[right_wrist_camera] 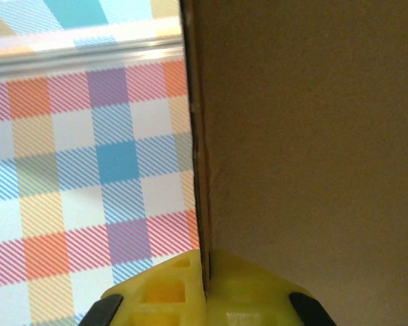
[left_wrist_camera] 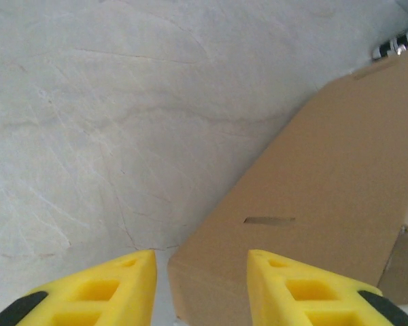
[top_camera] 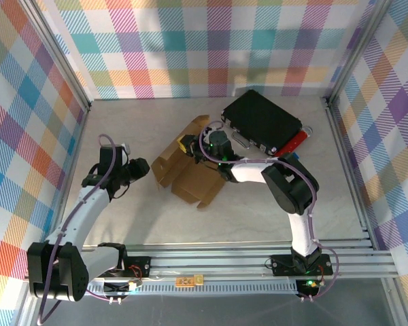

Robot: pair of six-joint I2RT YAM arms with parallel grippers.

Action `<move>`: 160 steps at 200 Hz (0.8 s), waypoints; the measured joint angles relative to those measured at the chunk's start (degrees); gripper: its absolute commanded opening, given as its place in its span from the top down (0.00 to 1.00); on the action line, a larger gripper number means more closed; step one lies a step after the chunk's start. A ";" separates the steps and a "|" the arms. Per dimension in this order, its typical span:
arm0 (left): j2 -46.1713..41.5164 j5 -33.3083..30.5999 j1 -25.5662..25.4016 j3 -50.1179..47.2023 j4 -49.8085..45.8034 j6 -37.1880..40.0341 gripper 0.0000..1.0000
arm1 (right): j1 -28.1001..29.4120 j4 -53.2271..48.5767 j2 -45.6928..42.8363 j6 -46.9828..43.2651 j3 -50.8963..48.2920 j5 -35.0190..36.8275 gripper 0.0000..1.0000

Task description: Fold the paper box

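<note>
Folding looks roughly half done: the paper box (top_camera: 190,173) sits mid-bench (top_camera: 149,217), some walls raised, flaps splayed and untucked, right fingers (right_wrist_camera: 163,292) pinching one upright panel, left fingers (left_wrist_camera: 102,292) partly spread, empty, beside its corner.

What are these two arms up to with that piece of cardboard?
Two robot arms are folding a brown paper box, which lies half-formed in the middle of the table. The right gripper is pinched shut on the edge of one cardboard flap. The left gripper is open at the box's left corner, with its fingers apart and gripping nothing. A black case sits toward the back of the table, behind the box.
</note>
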 measured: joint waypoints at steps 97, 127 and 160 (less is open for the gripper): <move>0.92 7.89 -3.19 -4.00 2.82 24.81 0.58 | -3.67 -5.35 4.39 -3.21 6.67 -13.44 1.00; 4.02 8.98 -6.49 -2.45 0.00 30.60 0.57 | -3.67 -6.49 4.57 -3.21 8.02 -14.58 1.00; 4.94 9.05 -7.87 -2.32 -0.46 33.27 0.56 | -3.74 -7.13 5.38 -3.17 9.68 -15.21 1.00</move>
